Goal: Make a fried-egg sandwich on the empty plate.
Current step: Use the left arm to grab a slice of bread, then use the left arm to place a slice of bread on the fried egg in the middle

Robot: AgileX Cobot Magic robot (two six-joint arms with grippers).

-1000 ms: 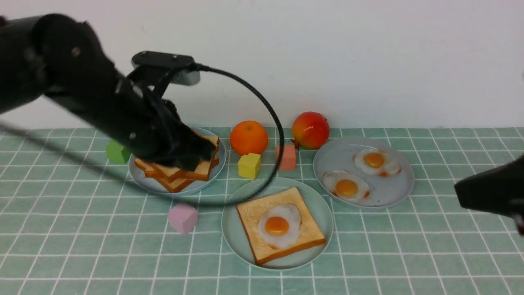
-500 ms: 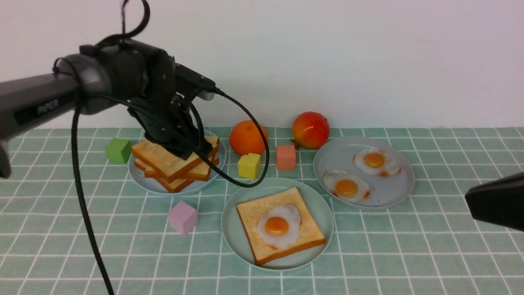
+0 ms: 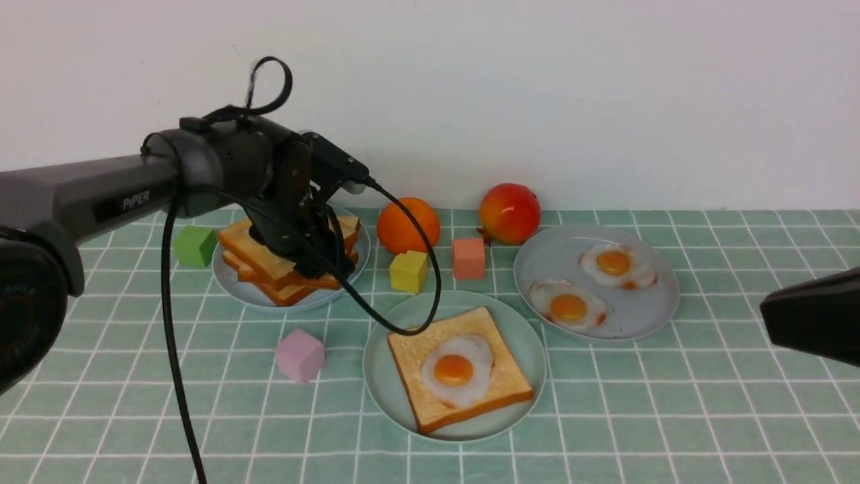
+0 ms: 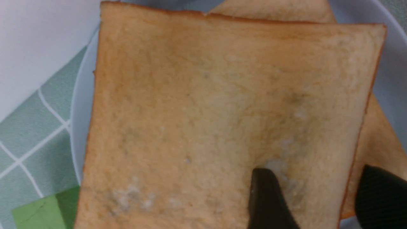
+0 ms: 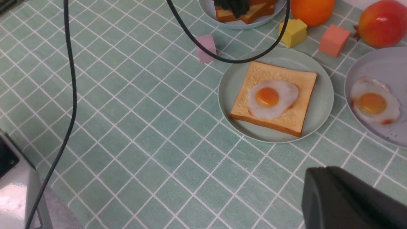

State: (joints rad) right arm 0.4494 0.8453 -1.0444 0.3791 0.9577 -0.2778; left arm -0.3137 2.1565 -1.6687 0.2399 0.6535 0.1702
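Observation:
The mint-green plate (image 3: 383, 349) sits front centre and holds one toast slice (image 3: 410, 349) with a fried egg (image 3: 455, 371) lying bare on top. Behind it to the left, a stack of toast slices (image 3: 255, 252) rests on a blue-grey plate (image 3: 228, 286). My left gripper (image 3: 322, 269) is down on that stack and open. In the left wrist view the left gripper (image 4: 314, 170) has one finger (image 4: 267, 197) on the top slice (image 4: 222, 111), while the other stands past the slice's edge. My right gripper (image 3: 766, 312) hovers shut at the right edge, holding nothing.
A second blue-grey plate (image 3: 645, 316) at the right carries two fried eggs (image 3: 615, 263). An orange (image 3: 408, 225) and a red fruit (image 3: 509, 213) stand by the wall. Yellow (image 3: 408, 271), salmon (image 3: 468, 257), green (image 3: 194, 246) and pink (image 3: 299, 355) blocks lie around. The left arm's cable (image 3: 430, 296) droops over the mint plate's rim.
The left gripper has opened on the toast stack, and its arm has swung from a steep slant to nearly level. The right gripper has hardly moved.

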